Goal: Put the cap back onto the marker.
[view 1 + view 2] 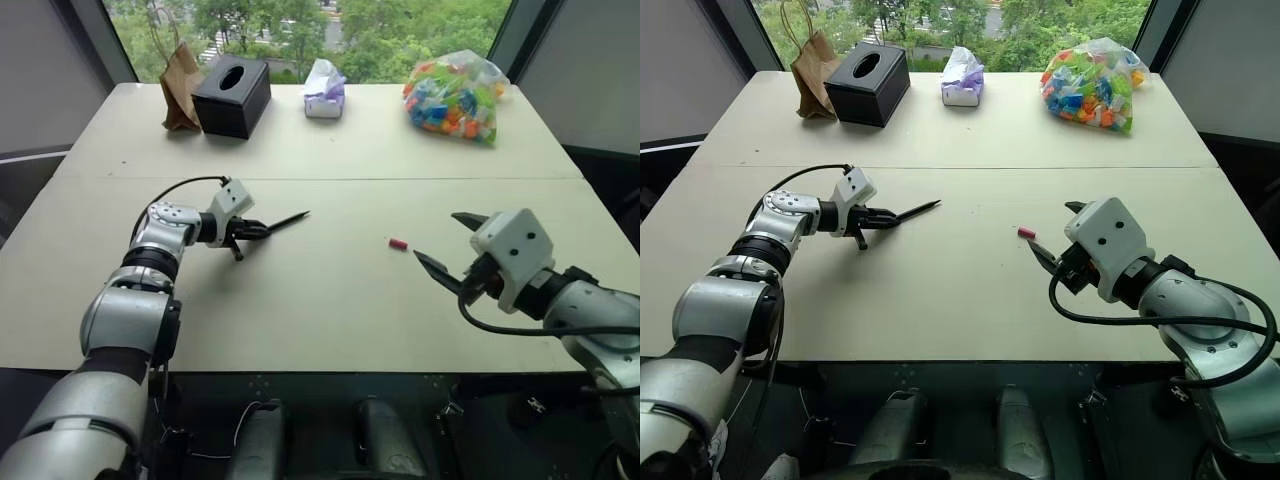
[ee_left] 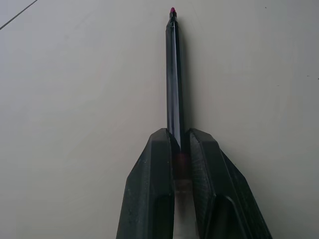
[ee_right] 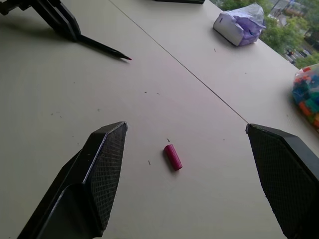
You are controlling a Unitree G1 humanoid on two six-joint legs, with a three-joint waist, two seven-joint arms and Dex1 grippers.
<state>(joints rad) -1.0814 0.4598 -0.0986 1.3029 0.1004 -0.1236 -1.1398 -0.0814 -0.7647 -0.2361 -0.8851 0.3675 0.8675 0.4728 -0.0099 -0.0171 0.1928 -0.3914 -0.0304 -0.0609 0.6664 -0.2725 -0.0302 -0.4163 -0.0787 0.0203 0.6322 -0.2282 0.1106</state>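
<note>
A pale table point(image 1: 330, 300) stands before a window with trees outside; along its far edge sit a paper bag point(image 1: 181, 88), a black tissue box point(image 1: 232, 95), a small purple-and-white pack point(image 1: 325, 91) and a bag of coloured pieces point(image 1: 455, 96).

The marker point(image 1: 285, 221) is on the left, pinched at its rear end by the left gripper point(image 1: 248, 231), whose fingers are closed tight on the barrel. Its reddish tip points right and a little far, uncapped. The cap point(image 1: 398, 243) lies on its side on the bare table to the right, well apart from the marker and just beyond the right gripper point(image 1: 449, 247), whose fingers are spread wide and hold nothing.

The step in hand looks like fetching the cap. It is tiny and can roll, so the fingers should come down on either side of it and close across its round body, leaving the open end free.

The left forearm reaches forward, its gripper angled down toward the table. The right gripper hovers over the middle of the table's near panel, aimed left and far toward the cap.
</note>
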